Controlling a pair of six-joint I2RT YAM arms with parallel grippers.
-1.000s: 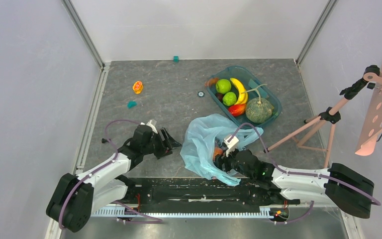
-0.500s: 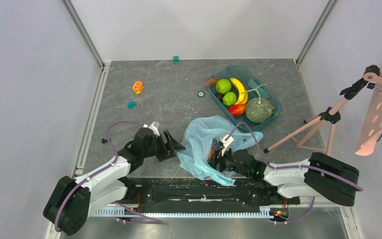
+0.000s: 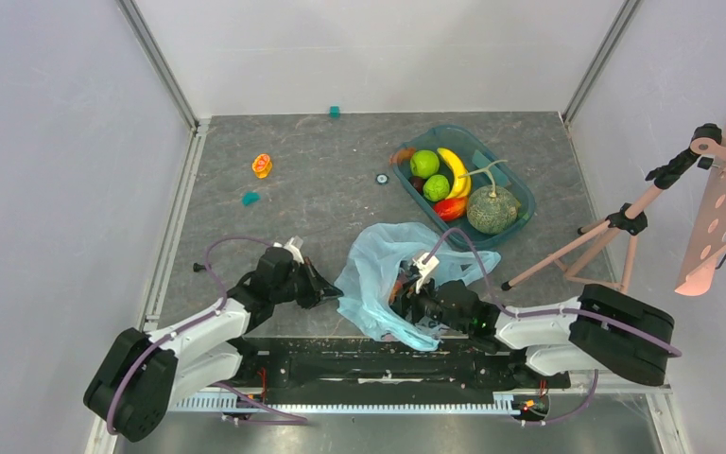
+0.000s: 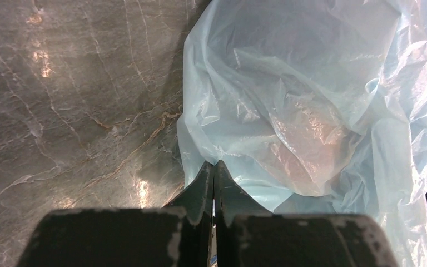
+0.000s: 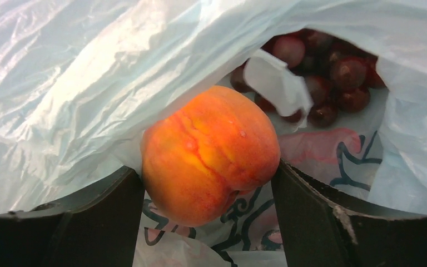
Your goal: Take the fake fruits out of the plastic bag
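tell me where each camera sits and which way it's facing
top external: above and behind the arm bases, looking down on the grey table; both arms show.
left wrist: on the left arm, looking along its left claw, shut on the thin light-blue plastic bag.
right wrist: on the right arm, looking into the bag's mouth; right claw is open around the pinkish-orange plastic peach.
shared: all three show the bag.

bag fold (image 5: 72, 78) over peach (image 5: 211, 153), grapes (image 5: 333, 69) close bhd
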